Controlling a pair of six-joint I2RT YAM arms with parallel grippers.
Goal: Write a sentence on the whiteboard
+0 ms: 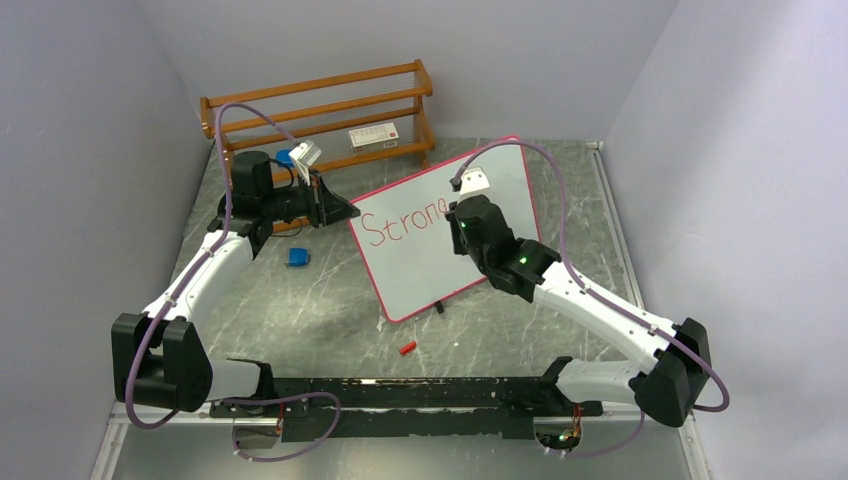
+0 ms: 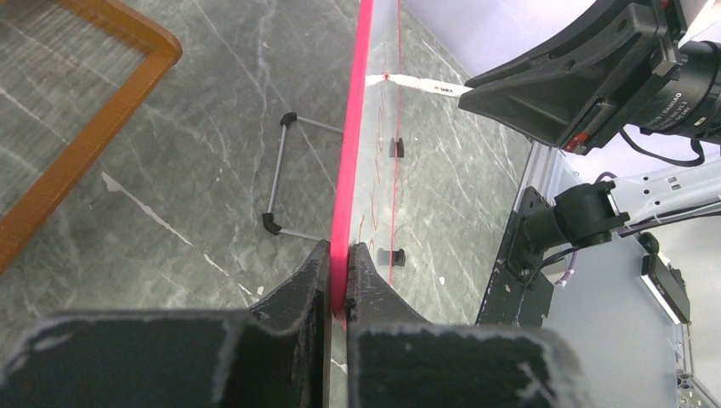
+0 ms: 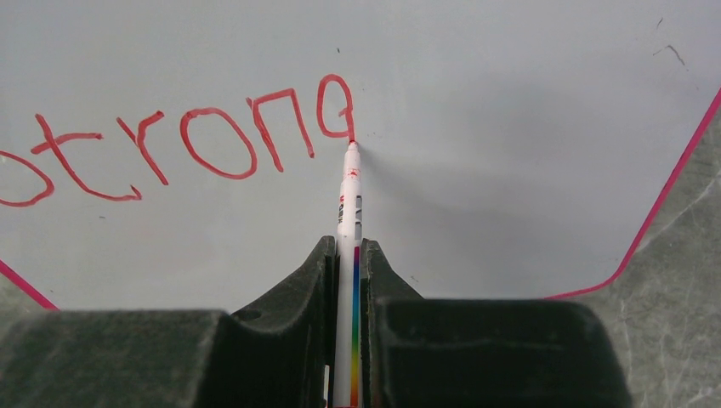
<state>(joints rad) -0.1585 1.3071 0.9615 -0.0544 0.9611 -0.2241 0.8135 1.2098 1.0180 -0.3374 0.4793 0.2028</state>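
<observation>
Writing the sentence in red on the whiteboard.
The right claw is squeezing a thin marker tight between its jaws, and the tip is touching the board straight ahead of it, on the last letter of "Strong". The left claw is pinching the board's pink edge, closed right on it. The board is looking light, stiff and slippery, so a hard push may be tipping it; the edge is looking best for holding.
</observation>
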